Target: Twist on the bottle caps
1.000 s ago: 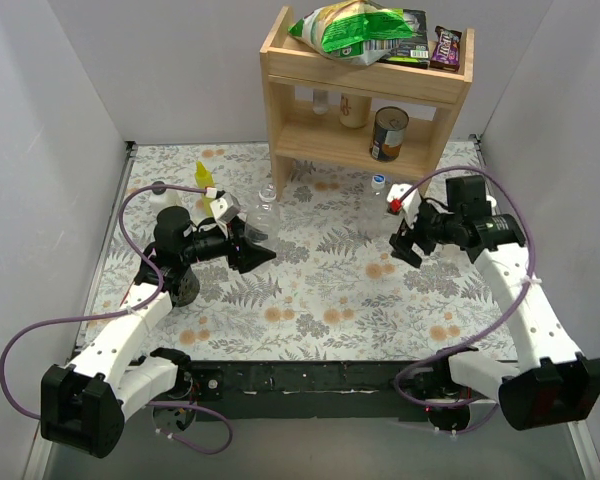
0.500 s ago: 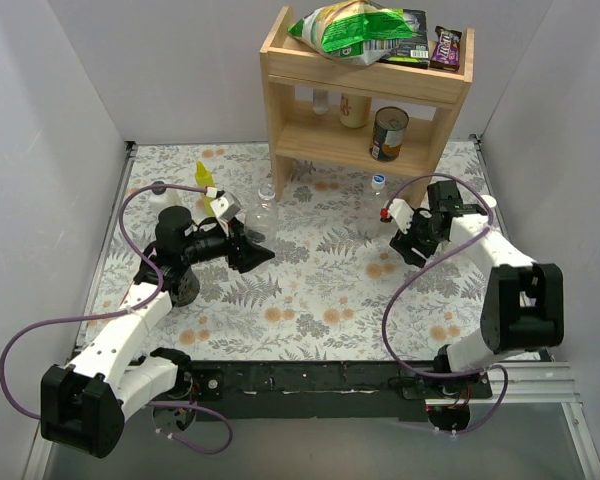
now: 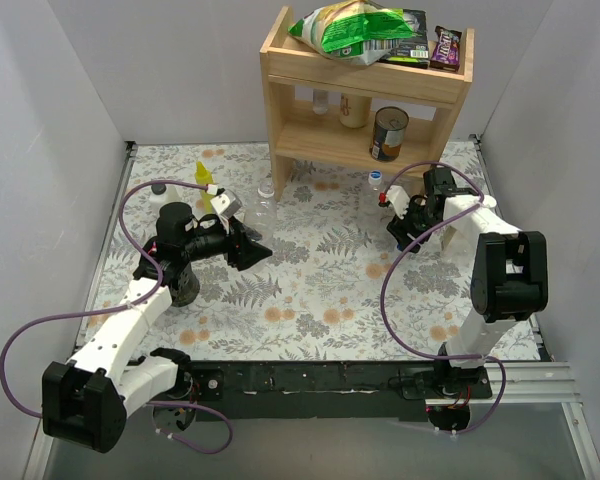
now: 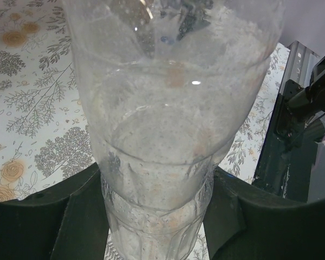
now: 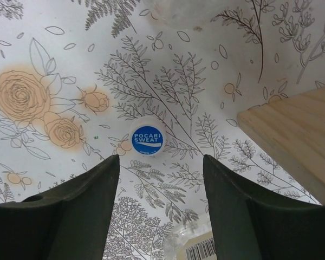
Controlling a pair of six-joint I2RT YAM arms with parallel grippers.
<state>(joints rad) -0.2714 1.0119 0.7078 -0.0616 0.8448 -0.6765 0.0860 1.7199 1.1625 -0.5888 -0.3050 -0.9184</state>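
Top external view showed two robot arms on a floral table mat (image 3: 320, 290), with a wooden shelf (image 3: 360, 80) at the far side as the landmark. The right gripper (image 3: 400, 228) hung low in front of the shelf's right half. A blue bottle cap (image 3: 377, 179) lay on the mat just under that gripper's fingertips.

Right wrist view showed the blue bottle cap (image 5: 147, 138) flat on the mat, printed top up, so its axis stood vertical. It sat ahead of the right gripper (image 5: 161, 162) and nearly centred on the gap. The jaws stood apart with nothing between them, and the fingers (image 5: 76, 211) did not touch the cap. A corner of the wooden shelf (image 5: 292, 130) lay close to the right of it.

The left gripper (image 3: 246, 247) was well in front of the shelf's left leg, far from the cap. Left wrist view showed the left gripper (image 4: 157, 208) clamped on a clear bottle (image 4: 168, 124), whose long axis stood upright, across the fingers. Its neck was out of view.

The right arm was plainly nearer the cap. Picking it up likely called for a slight move ahead and a small descent, with little room on the shelf side.
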